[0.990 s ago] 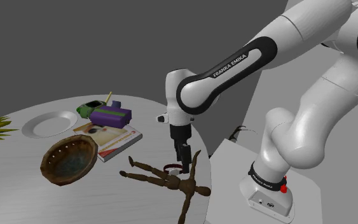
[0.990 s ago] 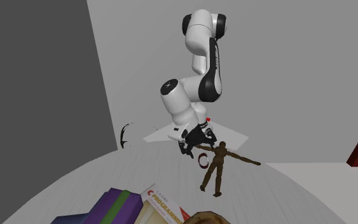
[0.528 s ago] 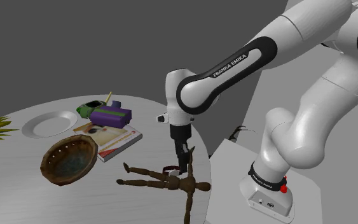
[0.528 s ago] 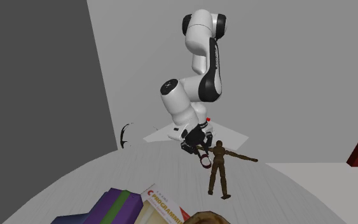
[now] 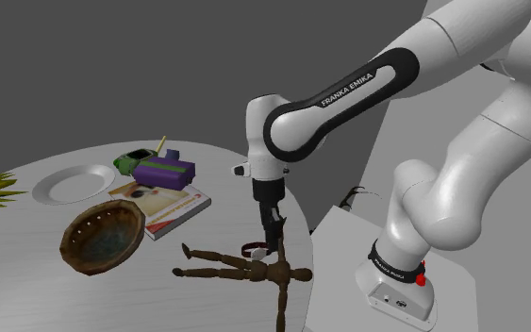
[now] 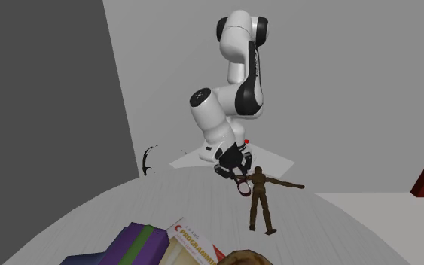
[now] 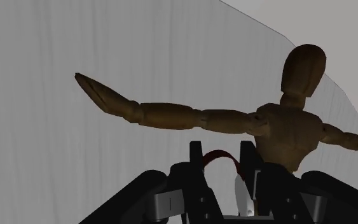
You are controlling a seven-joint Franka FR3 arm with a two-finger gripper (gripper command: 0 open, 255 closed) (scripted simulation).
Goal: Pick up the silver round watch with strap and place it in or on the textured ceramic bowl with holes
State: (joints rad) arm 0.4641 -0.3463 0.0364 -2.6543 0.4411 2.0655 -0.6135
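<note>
Gripper (image 7: 221,151) fingers stand narrow, clasping the watch (image 7: 218,155), whose red strap arches between them. It sits just beside the wooden mannequin (image 5: 254,272), near the edge of the table (image 5: 27,283). The brown bowl (image 5: 103,236) lies well apart.

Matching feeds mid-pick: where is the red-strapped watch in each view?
Shoulder view: watch low centre, just above the wooden mannequin.
Second exterior view: watch near centre, against the mannequin's shoulder.
Wrist view: watch between the jaws, before the mannequin's chest.
Shared landmark: the mannequin.
</note>
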